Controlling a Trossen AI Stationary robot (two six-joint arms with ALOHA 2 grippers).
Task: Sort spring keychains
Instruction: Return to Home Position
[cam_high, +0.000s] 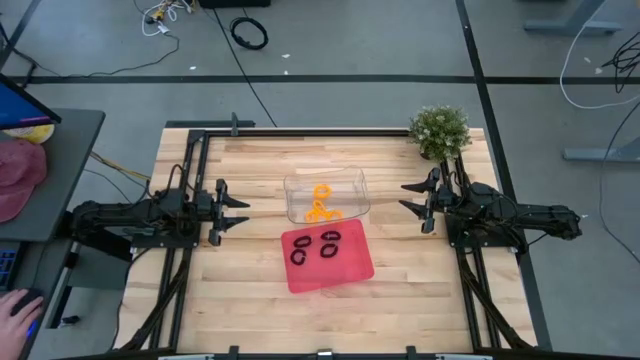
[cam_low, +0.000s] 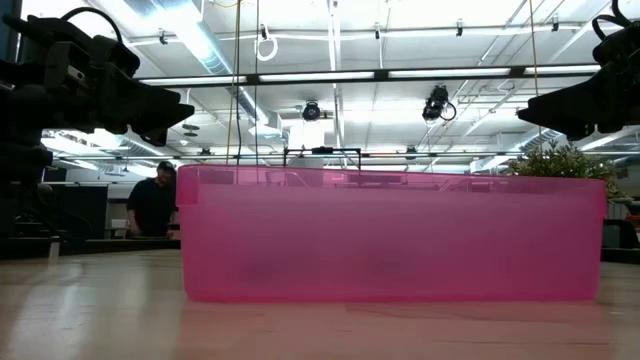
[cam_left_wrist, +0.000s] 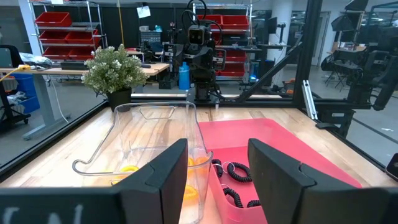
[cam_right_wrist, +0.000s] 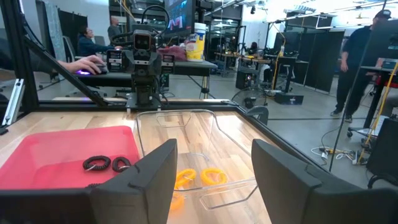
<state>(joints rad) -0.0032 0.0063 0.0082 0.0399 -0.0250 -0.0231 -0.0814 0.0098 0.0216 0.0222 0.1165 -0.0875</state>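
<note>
Several black spring keychains lie in the red tray at the table's middle, toward its near edge. Several orange ones lie in the clear bin just beyond it. My left gripper hovers open at the table's left, pointing level toward the bin, with nothing between its fingers. My right gripper hovers open at the right, facing it. The left wrist view shows the black keychains past the left gripper. The right wrist view shows the orange ones past the right gripper.
A potted plant stands at the table's far right corner, behind my right arm. The red tray's wall fills the low view. Bare wood lies near the front edge. A person's hand rests at a desk off the table's left.
</note>
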